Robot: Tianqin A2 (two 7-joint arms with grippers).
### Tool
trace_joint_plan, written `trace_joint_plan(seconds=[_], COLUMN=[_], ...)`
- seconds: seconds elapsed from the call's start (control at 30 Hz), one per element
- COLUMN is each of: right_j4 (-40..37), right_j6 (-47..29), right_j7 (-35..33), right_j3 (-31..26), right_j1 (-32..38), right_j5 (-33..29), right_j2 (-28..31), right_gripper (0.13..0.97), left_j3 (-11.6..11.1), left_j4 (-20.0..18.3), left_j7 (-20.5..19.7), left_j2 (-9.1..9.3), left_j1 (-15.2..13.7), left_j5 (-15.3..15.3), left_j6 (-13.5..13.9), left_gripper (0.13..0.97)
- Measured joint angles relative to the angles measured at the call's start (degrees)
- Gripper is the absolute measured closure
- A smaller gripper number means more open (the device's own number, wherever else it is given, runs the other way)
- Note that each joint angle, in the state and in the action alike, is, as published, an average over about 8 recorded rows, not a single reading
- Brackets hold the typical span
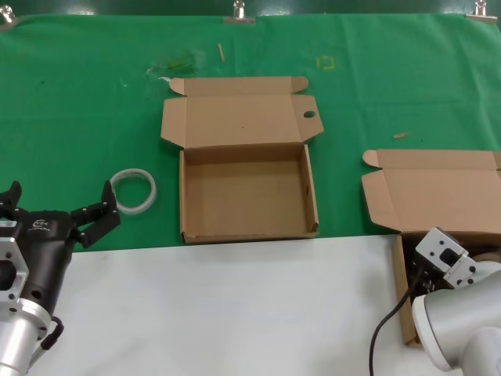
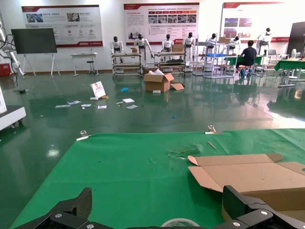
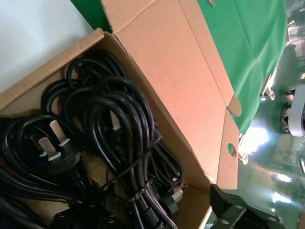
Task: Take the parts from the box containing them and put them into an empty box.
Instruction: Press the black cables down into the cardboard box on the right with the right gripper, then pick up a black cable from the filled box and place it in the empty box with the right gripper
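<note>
Right end effector [image 3: 238, 210] over power cords [image 3: 114, 143], grip unclear, left end effector [image 1: 59, 207] released.

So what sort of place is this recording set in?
Likely a robotics lab or exhibition hall: humanoid robots on stands line the far wall under display posters, and the worktable wears a clipped-on green cloth.

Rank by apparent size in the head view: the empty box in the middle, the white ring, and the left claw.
1. Empty box, by far the largest.
2. Left claw, open, at the near left.
3. White ring, smallest.

The claw sits nearer the camera than the ring, so its lead over the ring may be partly nearness.
</note>
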Motion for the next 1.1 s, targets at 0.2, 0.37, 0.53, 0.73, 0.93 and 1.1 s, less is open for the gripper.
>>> trace_joint_plan(seconds=[0.2, 0.37, 0.53, 0.73, 0.93, 1.1], right_j4=[0.5, 1.3, 2.1, 3.9, 6.2, 8.8], right_j6=[0.2, 0.5, 0.9, 1.6, 2.7, 4.2], right_j7=[0.5, 0.7, 1.1, 1.5, 1.5, 1.1], right_j3=[0.0, 0.0, 0.0, 0.1, -0.6, -2.1], right_j1=[-0.4, -0.9, -1.5, -2.4, -2.5, -2.2], right_j5=[0.8, 1.3, 1.9, 2.9, 3.2, 2.6], right_j2=[0.0, 0.0, 0.0, 0.0, 0.0, 0.0], right_gripper=[0.415, 0.550, 0.653, 0.784, 0.850, 0.894], left_j3=[0.0, 0.0, 0.0, 0.0, 0.0, 0.0], left_j4=[0.0, 0.0, 0.0, 0.0, 0.0, 0.0], left_j7=[0.0, 0.0, 0.0, 0.0, 0.0, 0.0], left_j2=[0.00, 0.00, 0.00, 0.00, 0.00, 0.00], left_j1=[0.0, 0.0, 0.0, 0.0, 0.0, 0.0], left_j5=[0.0, 0.0, 0.0, 0.0, 0.0, 0.0], left_j6=[0.0, 0.0, 0.0, 0.0, 0.0, 0.0], left_gripper=[0.132, 0.132, 0.132, 0.132, 0.132, 0.132])
